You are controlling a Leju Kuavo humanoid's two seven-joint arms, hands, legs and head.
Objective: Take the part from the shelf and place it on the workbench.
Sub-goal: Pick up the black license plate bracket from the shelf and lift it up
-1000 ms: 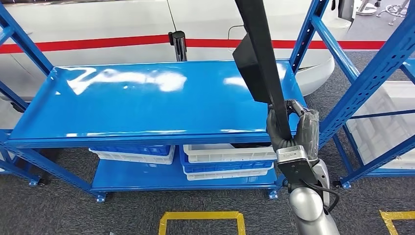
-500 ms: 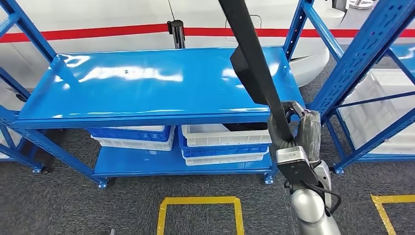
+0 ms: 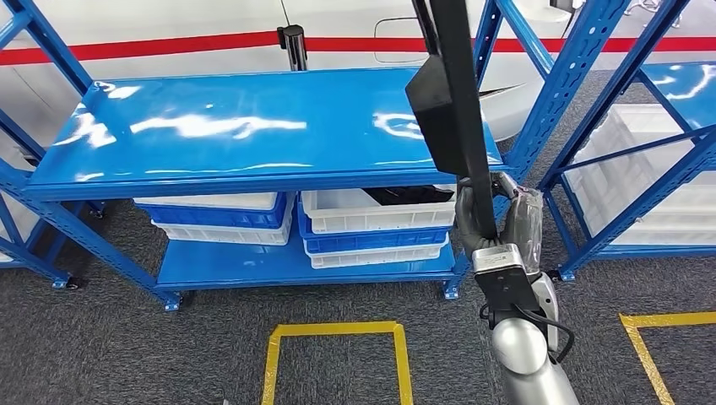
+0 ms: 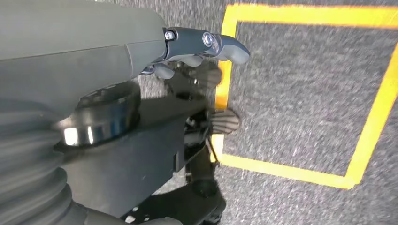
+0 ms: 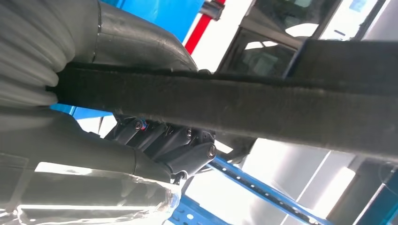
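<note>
The right robot hand (image 3: 488, 218) is wrapped around a long black part (image 3: 458, 110), gripping it low down so the strip stands nearly upright in front of the blue shelf (image 3: 253, 131). The part runs up out of the top of the head view, so its upper end is cut off; a wider black panel juts from its side about halfway up. Where the fingers meet it, the strip hides most of them, and a clear plastic wrap covers the back of the hand. From the right wrist view the part (image 5: 244, 101) crosses as a fuzzy dark bar, with the dark fingers (image 5: 183, 145) curled beneath it.

The shelf's top deck is glossy with glare. Underneath, white and blue bins (image 3: 376, 224) are stacked on the lower deck; something dark lies in the nearest white one, too shadowed to make out. A second blue rack (image 3: 625, 152) stands to the right with pale crates behind its braces.

The left robot hand (image 4: 202, 47) hangs over grey carpet (image 4: 305, 93) marked with yellow tape (image 4: 371, 126). Its fingers are open and extended and hold nothing, though the blur makes them hard to read.
</note>
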